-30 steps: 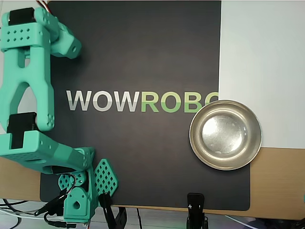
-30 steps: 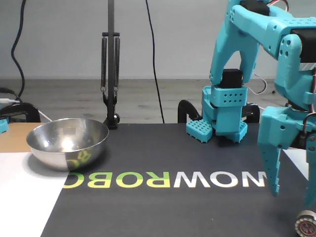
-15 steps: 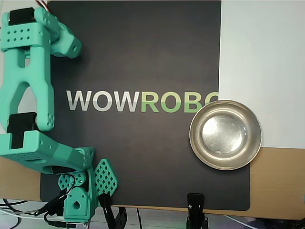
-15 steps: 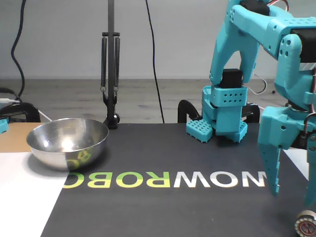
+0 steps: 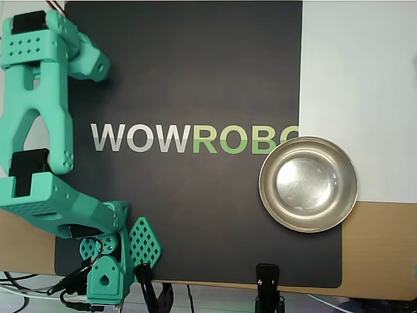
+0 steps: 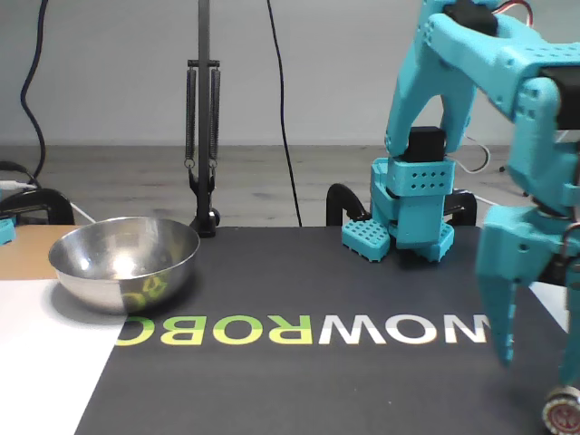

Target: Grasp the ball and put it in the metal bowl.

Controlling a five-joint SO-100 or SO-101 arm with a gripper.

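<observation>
Since half a second ago the teal arm has shifted slightly; in the fixed view its links look blurred. The pincer hangs at the right edge there, fingers apart, holding nothing, tips just above the black mat. The metal bowl sits on the mat's edge, empty. No ball shows in either view.
</observation>
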